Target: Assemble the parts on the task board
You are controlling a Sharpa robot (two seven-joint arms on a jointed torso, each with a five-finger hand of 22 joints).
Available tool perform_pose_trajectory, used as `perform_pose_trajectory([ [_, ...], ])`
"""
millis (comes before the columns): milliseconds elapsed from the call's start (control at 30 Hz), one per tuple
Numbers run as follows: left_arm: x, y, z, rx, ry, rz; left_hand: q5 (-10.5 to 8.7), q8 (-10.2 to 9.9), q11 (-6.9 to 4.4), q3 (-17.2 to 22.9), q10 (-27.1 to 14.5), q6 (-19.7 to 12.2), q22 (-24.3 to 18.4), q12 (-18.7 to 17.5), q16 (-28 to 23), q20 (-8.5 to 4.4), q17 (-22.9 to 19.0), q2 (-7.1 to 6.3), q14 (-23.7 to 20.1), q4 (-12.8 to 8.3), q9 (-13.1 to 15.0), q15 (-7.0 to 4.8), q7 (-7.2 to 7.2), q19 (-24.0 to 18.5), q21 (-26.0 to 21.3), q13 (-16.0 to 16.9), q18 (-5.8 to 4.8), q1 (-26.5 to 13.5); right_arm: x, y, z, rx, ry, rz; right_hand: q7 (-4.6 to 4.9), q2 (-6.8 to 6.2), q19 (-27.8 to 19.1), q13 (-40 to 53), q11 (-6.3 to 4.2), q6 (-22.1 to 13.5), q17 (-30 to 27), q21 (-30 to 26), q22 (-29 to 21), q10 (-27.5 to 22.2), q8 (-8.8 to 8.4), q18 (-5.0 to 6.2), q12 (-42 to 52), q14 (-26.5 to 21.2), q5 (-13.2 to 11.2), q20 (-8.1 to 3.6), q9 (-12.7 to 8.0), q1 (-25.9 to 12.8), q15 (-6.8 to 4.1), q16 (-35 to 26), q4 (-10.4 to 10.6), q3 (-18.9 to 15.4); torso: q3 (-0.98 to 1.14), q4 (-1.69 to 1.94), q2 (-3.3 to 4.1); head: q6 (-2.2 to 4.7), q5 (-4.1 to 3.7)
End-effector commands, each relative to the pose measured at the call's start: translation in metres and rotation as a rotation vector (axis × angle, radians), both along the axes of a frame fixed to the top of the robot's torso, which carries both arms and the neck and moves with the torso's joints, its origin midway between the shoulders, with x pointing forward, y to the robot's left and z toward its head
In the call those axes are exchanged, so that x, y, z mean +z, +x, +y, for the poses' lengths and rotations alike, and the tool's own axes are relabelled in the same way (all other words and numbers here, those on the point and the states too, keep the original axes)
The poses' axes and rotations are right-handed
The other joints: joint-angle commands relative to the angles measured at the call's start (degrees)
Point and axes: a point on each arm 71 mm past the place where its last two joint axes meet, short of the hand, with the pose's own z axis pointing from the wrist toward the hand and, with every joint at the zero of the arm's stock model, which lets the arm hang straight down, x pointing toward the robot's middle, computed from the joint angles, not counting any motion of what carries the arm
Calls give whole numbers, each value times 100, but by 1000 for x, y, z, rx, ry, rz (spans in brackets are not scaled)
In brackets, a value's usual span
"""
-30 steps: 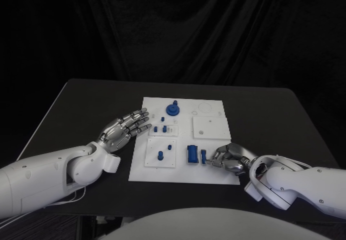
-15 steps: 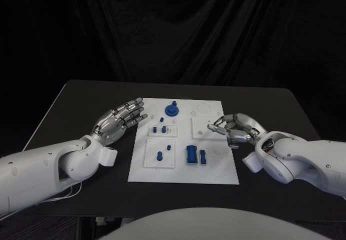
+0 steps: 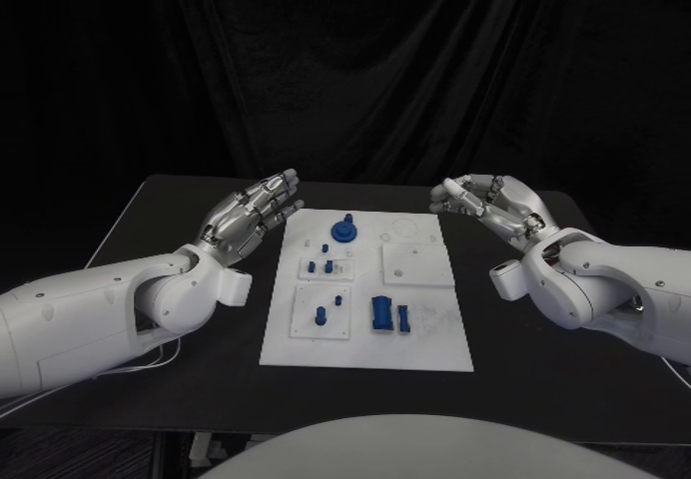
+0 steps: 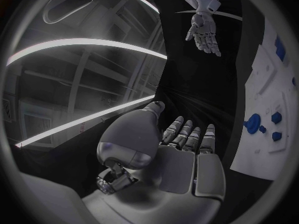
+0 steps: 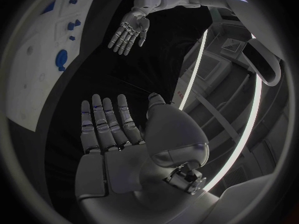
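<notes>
On either side of the white board [image 3: 367, 339], mid-table, we see left hand [image 3: 251, 219] and right hand [image 3: 491, 206] raised, fingers spread, holding nothing. Blue parts [image 3: 383, 311] lie on it. We judge no step in hand; next: draw both empty hands back, away from the parts.

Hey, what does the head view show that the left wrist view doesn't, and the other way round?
Head view alone: the whole task board, including the square plate. Left wrist view alone: the left hand's palm side from behind, fingers apart. Both: the open right hand, holding nothing, and the round blue knob part on the board's far end.
</notes>
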Motion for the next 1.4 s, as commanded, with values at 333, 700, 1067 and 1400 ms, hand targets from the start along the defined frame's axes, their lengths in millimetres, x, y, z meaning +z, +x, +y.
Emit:
perform_pose_trajectory([
  [333, 1, 11, -8, 50, -91, -102, -148, 0, -83, -290, -62, -18, -21, -220, -100, 52, -24, 69, -1, 518, -11, -12, 54, -7, -32, -27, 131, 100, -15, -3, 0, 38, 203, -12, -390, 206, -1864, -1385, -834, -974, -862, -218, -2244, -1791, -1302, -364, -1023, -2382, -457, 50, -1161, -187, -222, -1085, -1, -612, 47, -128, -138, 0, 197],
  [700, -14, 13, -17, 17, 6, 16, -1301, -332, -318, -145, -167, -832, -279, -834, -149, -410, -36, -467, -2, 168, -219, -231, -809, -148, -120, -207, -188, -2371, -32, -1, 1, -8, 132, 86, -1012, -422, -2313, -2330, -1406, -2751, -1130, -329, -3188, -2626, -2634, -702, -2373, -3391, -1610, -1070, -2046, -4352, -1350, -2220, -1133, 416, 59, -120, -136, 57, 180],
  [1067, -6, 17, -27, 157, 114, 7, -1966, -332, -823, -145, -167, -1052, -279, -1127, -149, -713, -36, -808, -2, -203, -219, -736, -809, -148, -120, -207, -350, -3989, -19, 21, 34, -208, 165, 104, -1012, -912, -2313, -2330, -1406, -3440, -1130, -329, -3188, -2626, -2634, -702, -2979, -3391, -2193, -1641, -2046, -6596, -1350, -2220, -1671, 1031, 187, -196, -102, 725, 109],
  [1400, 8, 20, -37, 377, 247, 8, -2358, -332, -823, -145, -167, -1483, -279, -1635, -149, -1246, -36, -1406, -2, -402, -219, -736, -809, -148, -120, -207, -840, -4941, -9, 33, 58, -370, 206, 158, -1012, -912, -2313, -2330, -1406, -3440, -1130, -329, -3188, -2626, -2634, -702, -2979, -3391, -2193, -1641, -2046, -6596, -1350, -2220, -1671, 1031, 324, -276, -66, 1441, 32],
])
